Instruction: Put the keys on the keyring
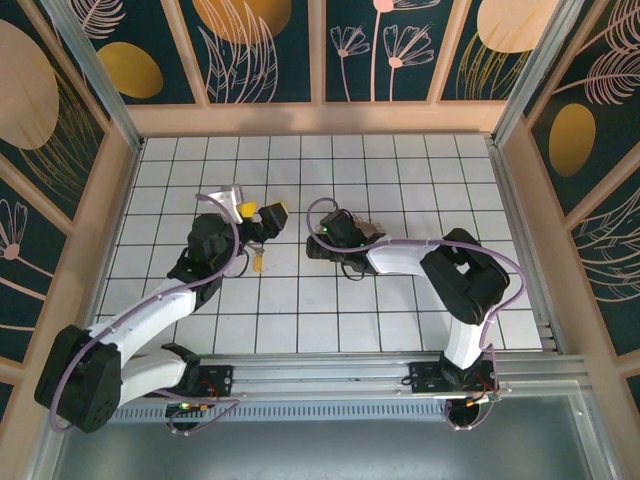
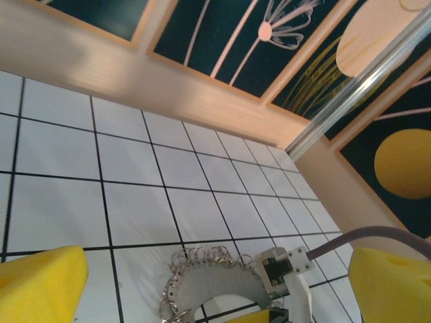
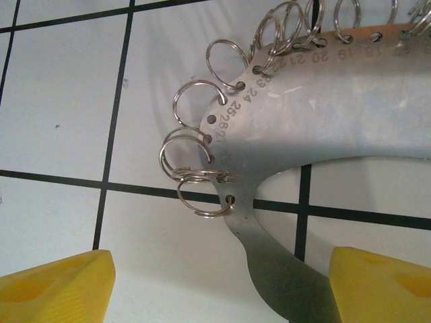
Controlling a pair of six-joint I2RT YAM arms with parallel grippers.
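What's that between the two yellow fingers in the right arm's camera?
In the right wrist view, the narrow metal tail of the keyring lies on the white tile between the right fingers.

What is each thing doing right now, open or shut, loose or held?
left gripper: open, holding nothing.
right gripper: open, straddling the keyring's narrow end.
keyring: flat on the tiles, not gripped; the small rings in view are empty.
key: seems to lie loose on the tiles, off the keyring.

Open tiled table [image 1: 420, 170] beyond the keyring [image 3: 323, 114], walls [image 1: 310, 118] on three sides.
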